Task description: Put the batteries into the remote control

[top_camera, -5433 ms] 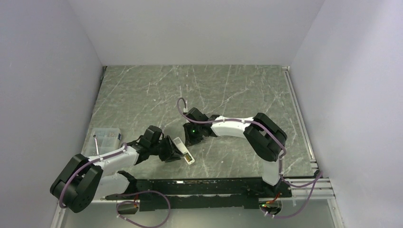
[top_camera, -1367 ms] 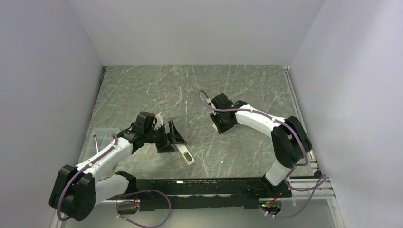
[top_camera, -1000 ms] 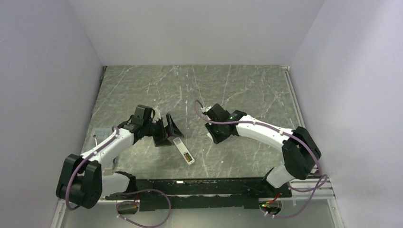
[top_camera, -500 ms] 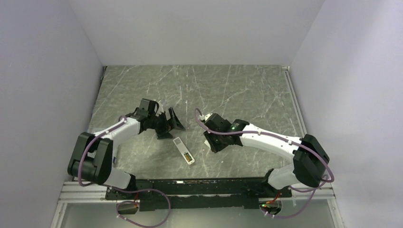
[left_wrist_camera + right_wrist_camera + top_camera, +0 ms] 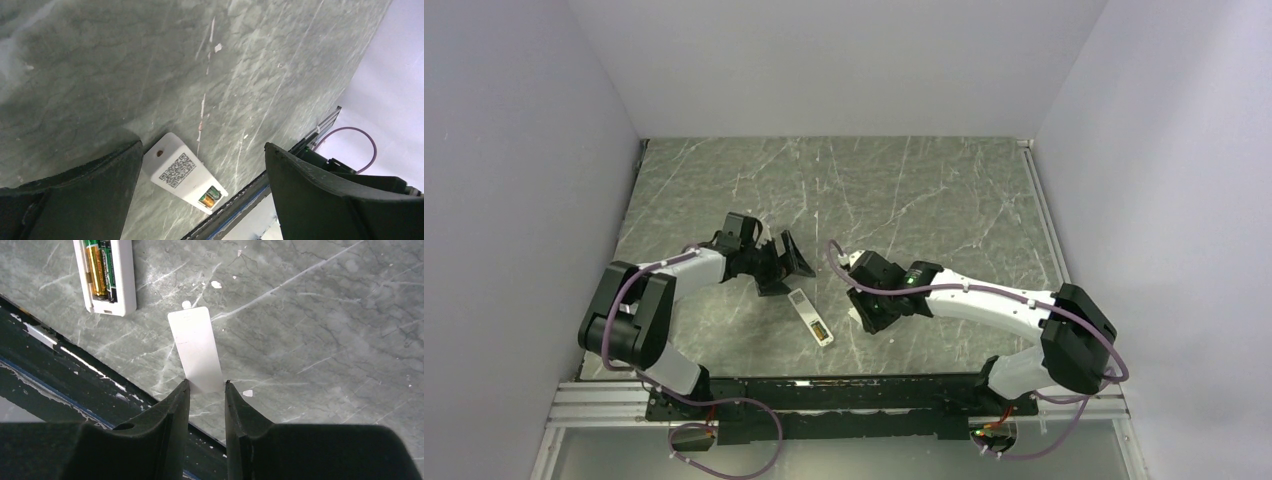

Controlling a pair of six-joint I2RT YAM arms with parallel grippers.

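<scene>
The remote control [image 5: 810, 317] lies back-up on the marble table, with a QR label [image 5: 172, 169] and its battery bay uncovered. Two batteries [image 5: 100, 265], one green and one orange-gold, lie side by side in that bay at the end near the rail. My left gripper [image 5: 784, 268] stands open just behind the remote's far end, jaws wide and empty [image 5: 202, 146]. My right gripper [image 5: 865, 314] is to the right of the remote, shut on one end of the flat white cover [image 5: 196, 347], which sticks out past the fingertips [image 5: 206, 384].
The black base rail [image 5: 844, 385] runs along the near table edge, just in front of the remote and the right gripper. Small white flecks [image 5: 216, 284] dot the marble. Grey walls close in the left, back and right sides.
The right gripper has travelled from the table's middle toward the near edge, ending beside the remote with the cover. The left gripper, earlier partly closed at the remote, has opened wide and backed off.
</scene>
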